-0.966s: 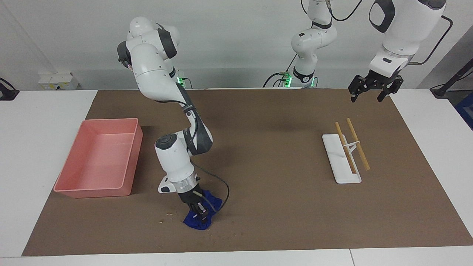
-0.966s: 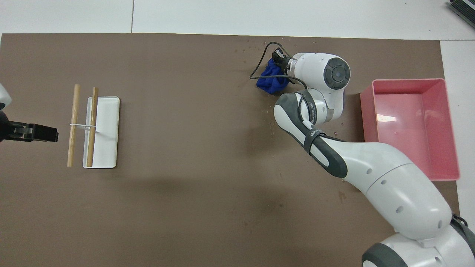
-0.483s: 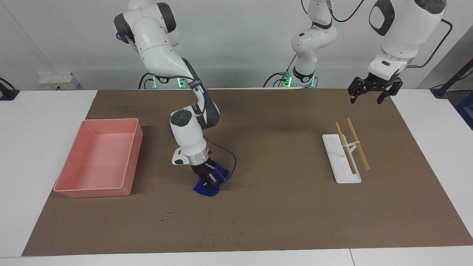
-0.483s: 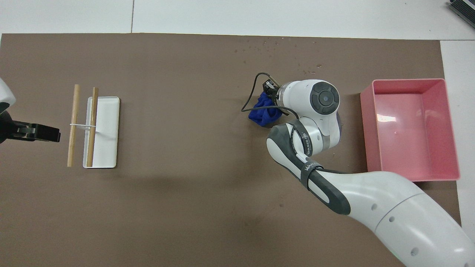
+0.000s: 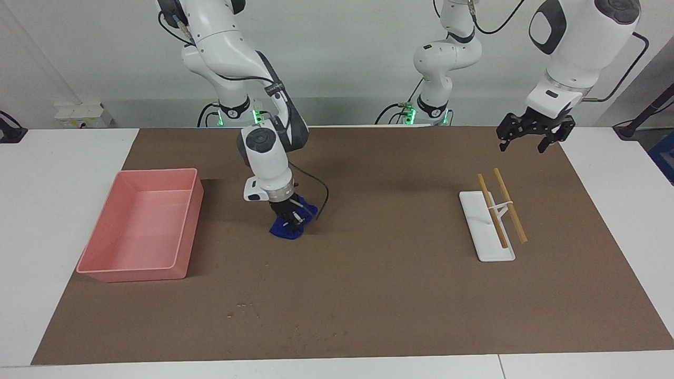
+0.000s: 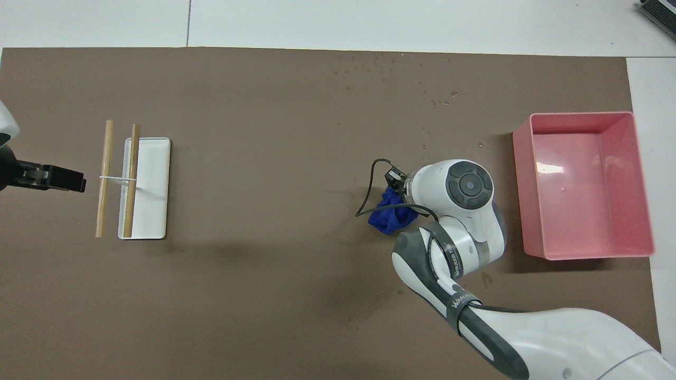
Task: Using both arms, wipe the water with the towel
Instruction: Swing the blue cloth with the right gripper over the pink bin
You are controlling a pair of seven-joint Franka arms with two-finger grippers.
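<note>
Open brown mat (image 5: 379, 295) across the middle and along the edge farthest from the robots; a gripper passes freely there.

Obstacles:
- pink tray (image 5: 181, 231), walled, at the right arm's end.
- right gripper (image 5: 289, 218), low on the blue towel (image 5: 281, 231), just beside the tray toward the centre; the forearm above blocks the lane between them. In the facing view the towel sits at about 3 o'clock from the tray.
- white stand (image 5: 482, 237) with two wooden sticks (image 5: 508, 205) across it, at the left arm's end.
- left gripper (image 5: 529, 138), raised, at about 1 o'clock from the stand in the facing view; room beneath it.
</note>
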